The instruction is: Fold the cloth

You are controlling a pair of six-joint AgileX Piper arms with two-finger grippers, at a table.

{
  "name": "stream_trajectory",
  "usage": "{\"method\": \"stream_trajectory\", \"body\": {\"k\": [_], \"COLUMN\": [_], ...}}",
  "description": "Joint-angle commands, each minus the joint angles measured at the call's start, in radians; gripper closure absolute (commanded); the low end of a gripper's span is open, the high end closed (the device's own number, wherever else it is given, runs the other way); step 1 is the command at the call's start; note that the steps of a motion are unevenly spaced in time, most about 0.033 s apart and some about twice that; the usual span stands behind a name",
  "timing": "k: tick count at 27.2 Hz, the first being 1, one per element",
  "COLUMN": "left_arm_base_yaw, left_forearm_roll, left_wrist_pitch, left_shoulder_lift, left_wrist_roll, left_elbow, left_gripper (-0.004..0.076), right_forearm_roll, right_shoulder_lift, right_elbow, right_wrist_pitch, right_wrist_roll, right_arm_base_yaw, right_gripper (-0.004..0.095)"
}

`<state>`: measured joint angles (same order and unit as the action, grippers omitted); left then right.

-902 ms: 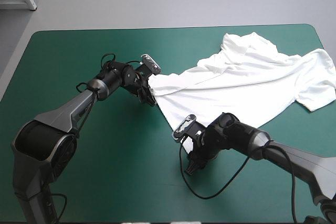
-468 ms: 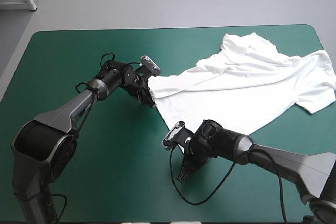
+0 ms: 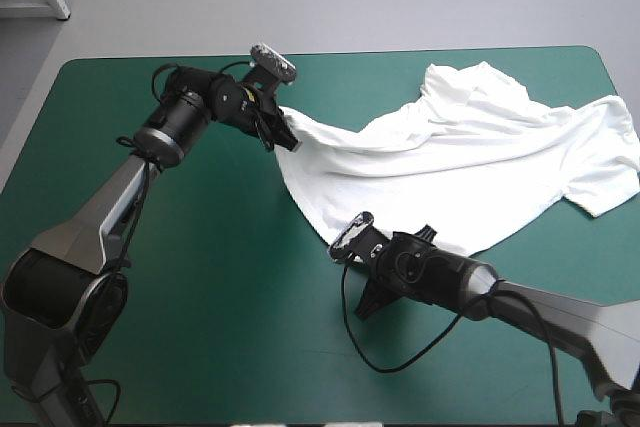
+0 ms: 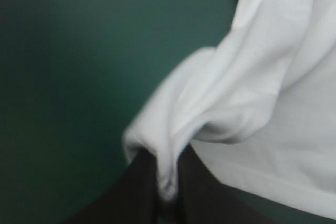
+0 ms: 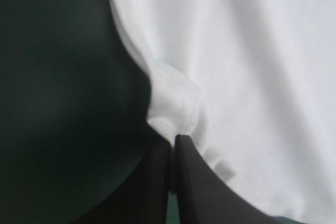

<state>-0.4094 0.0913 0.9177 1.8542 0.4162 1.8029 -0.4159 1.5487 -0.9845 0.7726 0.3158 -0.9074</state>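
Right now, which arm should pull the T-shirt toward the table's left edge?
Left, probably. The left gripper is shut on the T-shirt corner nearest that edge, bare teal-green cover beyond it; the right gripper holds the hem farther right.

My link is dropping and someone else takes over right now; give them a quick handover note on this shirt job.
Left gripper: shut on a corner of the T-shirt, toward the far side of the table.
Right gripper: shut on the T-shirt's nearer corner.
T-shirt: on the table's right half, spread open but wrinkled, its edge stretched between both grippers.
Done: both corners gripped.
Left: pull it flat, then every fold.
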Motion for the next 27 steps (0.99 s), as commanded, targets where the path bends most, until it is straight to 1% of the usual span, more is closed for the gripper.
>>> {"method": "stream_trajectory", "body": {"k": [1, 5, 8, 11, 14, 17, 18, 23, 25, 27], "left_arm_base_yaw": [0.009, 0.018, 0.032, 0.032, 0.032, 0.032, 0.032, 0.032, 0.032, 0.032], "left_forearm_roll": [0.004, -0.015, -0.028, -0.071, -0.111, -0.134, -0.134, -0.134, -0.134, -0.134], "left_wrist_pitch": [0.072, 0.122, 0.144, 0.148, 0.16, 0.166, 0.155, 0.082, 0.053, 0.01], "left_shoulder_lift": [-0.071, -0.075, -0.076, -0.084, -0.097, -0.12, -0.139, -0.2, -0.228, -0.288], "left_wrist_roll": [-0.021, -0.085, -0.137, -0.178, -0.185, -0.219, -0.223, -0.219, -0.212, -0.161], "left_elbow": [0.18, 0.344, 0.462, 0.581, 0.691, 0.78, 0.833, 0.915, 0.925, 0.928], "left_gripper": [0.0705, 0.0705, 0.0705, 0.0705, 0.0705, 0.0705, 0.0705, 0.0705, 0.0705, 0.0705], "right_forearm_roll": [-0.085, -0.105, -0.107, -0.112, -0.132, -0.153, -0.174, -0.228, -0.246, -0.242], "right_shoulder_lift": [-0.121, -0.246, -0.328, -0.379, -0.38, -0.355, -0.331, -0.274, -0.259, -0.249], "right_elbow": [-0.02, -0.053, -0.151, -0.305, -0.507, -0.716, -0.856, -1.161, -1.258, -1.404], "right_wrist_pitch": [0.026, 0.043, 0.073, 0.107, 0.163, 0.188, 0.195, 0.189, 0.17, 0.112], "right_wrist_roll": [0.026, 0.017, -0.038, -0.101, -0.156, -0.206, -0.232, -0.277, -0.291, -0.334], "right_arm_base_yaw": [0.054, 0.151, 0.213, 0.252, 0.254, 0.254, 0.254, 0.254, 0.254, 0.254], "right_gripper": [0.0925, 0.0926, 0.0925, 0.0925, 0.0925, 0.0925, 0.0925, 0.0925, 0.0925, 0.0925]}}
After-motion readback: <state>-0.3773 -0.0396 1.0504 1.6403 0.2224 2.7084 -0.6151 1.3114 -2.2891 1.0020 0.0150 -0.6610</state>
